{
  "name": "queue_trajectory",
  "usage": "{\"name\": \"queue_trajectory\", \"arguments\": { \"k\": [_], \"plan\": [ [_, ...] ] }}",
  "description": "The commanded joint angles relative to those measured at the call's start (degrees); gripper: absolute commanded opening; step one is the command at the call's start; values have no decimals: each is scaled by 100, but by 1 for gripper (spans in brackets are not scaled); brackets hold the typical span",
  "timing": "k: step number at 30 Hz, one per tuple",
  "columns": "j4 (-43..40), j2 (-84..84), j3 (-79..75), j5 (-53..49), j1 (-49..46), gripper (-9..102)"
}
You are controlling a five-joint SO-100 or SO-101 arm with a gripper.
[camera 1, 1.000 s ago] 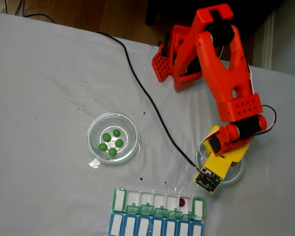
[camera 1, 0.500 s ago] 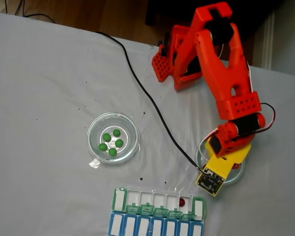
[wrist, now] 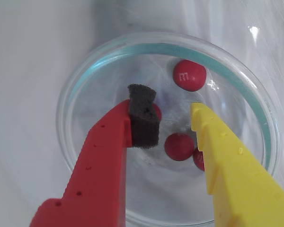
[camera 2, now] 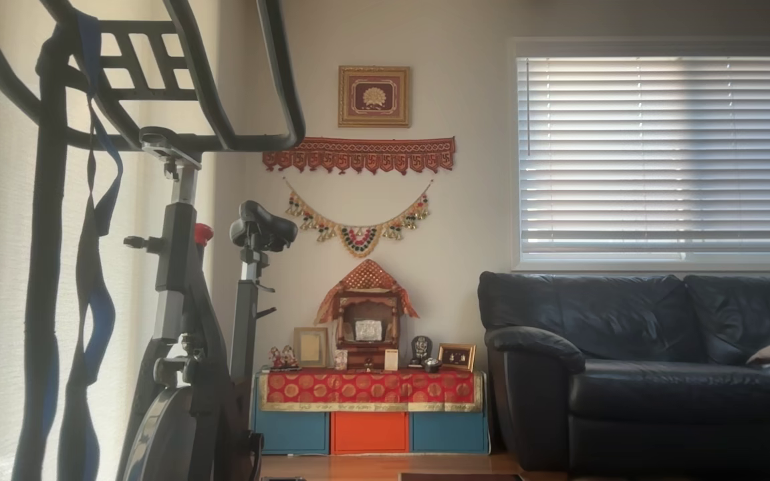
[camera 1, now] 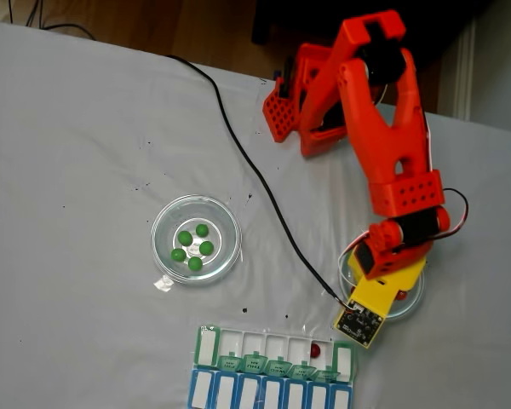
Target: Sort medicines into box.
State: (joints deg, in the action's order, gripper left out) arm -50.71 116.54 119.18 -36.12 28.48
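Note:
In the wrist view my gripper (wrist: 169, 106) is open, down inside a round clear glass dish (wrist: 109, 56). Its red finger with a dark foam pad (wrist: 143, 120) is on the left and its yellow finger (wrist: 222, 156) on the right. Red medicines lie in the dish: one marked "m" (wrist: 189, 74) beyond the fingertips, one (wrist: 179, 146) between the fingers, another (wrist: 199, 160) half hidden by the yellow finger, and one (wrist: 156, 112) peeking from behind the pad. In the fixed view the gripper (camera 1: 383, 283) hangs over that dish (camera 1: 413, 300). The box (camera 1: 272, 368) holds one red medicine (camera 1: 315, 349).
A second glass dish (camera 1: 163, 223) left of centre holds several green medicines (camera 1: 194, 244). A black cable (camera 1: 255, 179) runs across the white cloth from the back to the wrist. The arm's orange base (camera 1: 302, 102) stands at the back. The other view faces a living room.
In the fixed view the wrist has shifted slightly left and toward the front edge, sinking lower over the right dish. Pills, dishes and box have not moved.

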Motion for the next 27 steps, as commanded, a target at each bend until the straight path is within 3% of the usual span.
{"name": "queue_trajectory", "arguments": {
  "k": [1, 27],
  "plan": [
    [105, 97, -53, -62, -26, 18],
    [475, -396, -62, -422, -176, 17]
  ]
}}
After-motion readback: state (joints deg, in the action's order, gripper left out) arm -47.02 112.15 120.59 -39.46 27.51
